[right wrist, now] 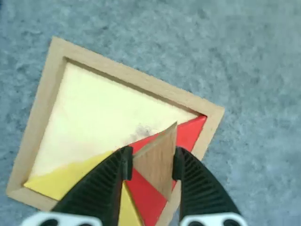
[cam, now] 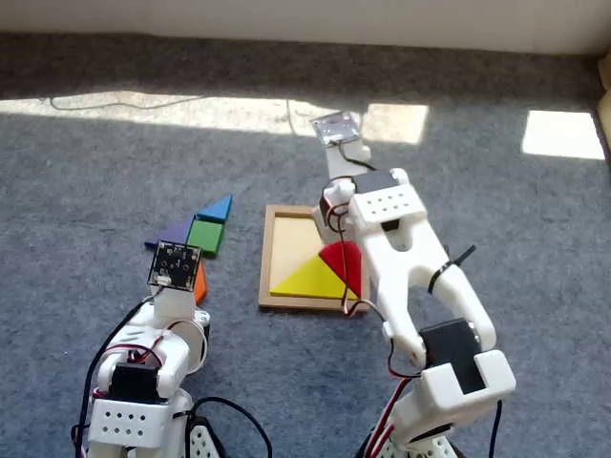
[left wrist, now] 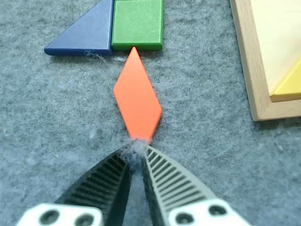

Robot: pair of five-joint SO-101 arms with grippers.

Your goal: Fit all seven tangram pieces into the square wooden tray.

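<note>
The square wooden tray (right wrist: 47, 94) lies on grey carpet and holds a yellow triangle (right wrist: 70, 179) and a red triangle (right wrist: 188, 134). My right gripper (right wrist: 151, 157) hangs over the tray, shut on a brown wooden triangle (right wrist: 157, 162) that stands on edge above the red piece. An orange parallelogram (left wrist: 137, 101) lies left of the tray (cam: 272, 286). My left gripper (left wrist: 136, 149) is shut, its tips at the parallelogram's near point. Beyond it lie a green square (left wrist: 138, 23) and a navy triangle (left wrist: 87, 35). A blue triangle (cam: 218, 207) sits behind them.
The right arm (cam: 387, 205) reaches across the tray's right half in the high view. Sunlit patches (cam: 558, 134) fall on the carpet at the back. Open carpet surrounds the tray.
</note>
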